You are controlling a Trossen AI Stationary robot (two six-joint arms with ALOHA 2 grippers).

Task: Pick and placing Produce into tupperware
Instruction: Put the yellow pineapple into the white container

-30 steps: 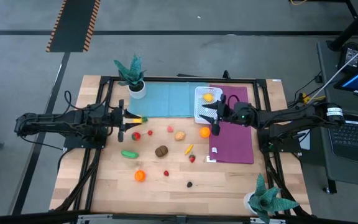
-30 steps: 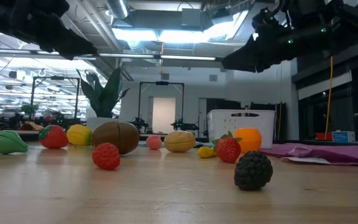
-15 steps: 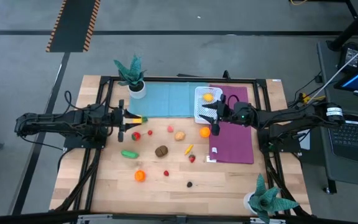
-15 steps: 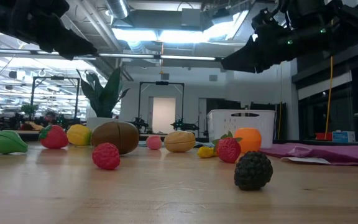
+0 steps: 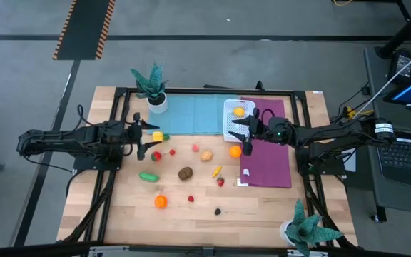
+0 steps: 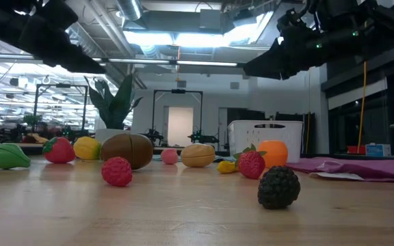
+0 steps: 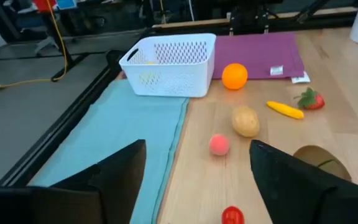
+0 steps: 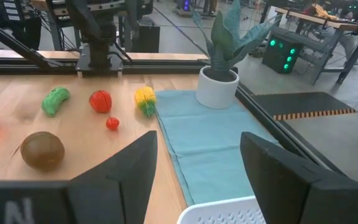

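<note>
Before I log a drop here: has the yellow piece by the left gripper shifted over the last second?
No. In the high view the yellow piece still lies where it was on the table, below the left gripper, and the fingers have spread open.

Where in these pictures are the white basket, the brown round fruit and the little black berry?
white basket (image 7: 173, 68), left wrist view, on its perforated front wall.
brown round fruit (image 5: 185, 173), high view, on the middle of its top.
black berry (image 6: 278, 187), low view, on its bumpy front face.
</note>
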